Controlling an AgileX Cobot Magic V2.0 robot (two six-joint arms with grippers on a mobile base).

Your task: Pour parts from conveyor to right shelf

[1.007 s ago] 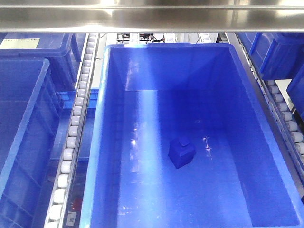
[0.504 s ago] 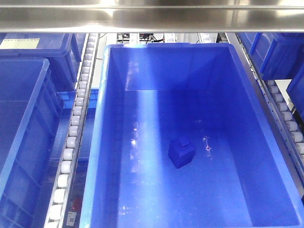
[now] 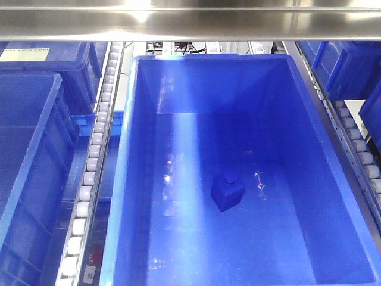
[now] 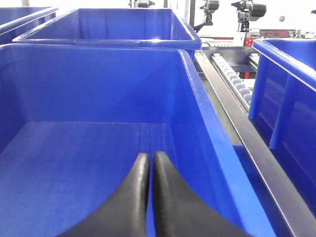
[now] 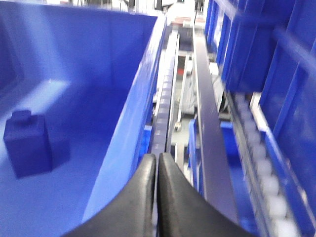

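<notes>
Here, in your front view, one blue part (image 3: pixel 227 190) sits upright on the floor of the big blue bin (image 3: pixel 138 179) on the right shelf (image 3: pixel 95 161). Your left wrist view shows the left gripper (image 4: pixel 149 160) pressed together, empty, over a bin. Your right wrist view shows the right gripper (image 5: pixel 157 160) together too, above the bin's wall.

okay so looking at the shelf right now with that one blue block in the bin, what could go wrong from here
The right claw, shut and empty, sits right over the bin's wall; a sideways move could clip the rim or the roller rail. The left claw is held level over a neighbouring bin, so pulling back too low may catch its wall. The blue block is nearly the bin's own colour, so it could be missed when checking the pour.
</notes>
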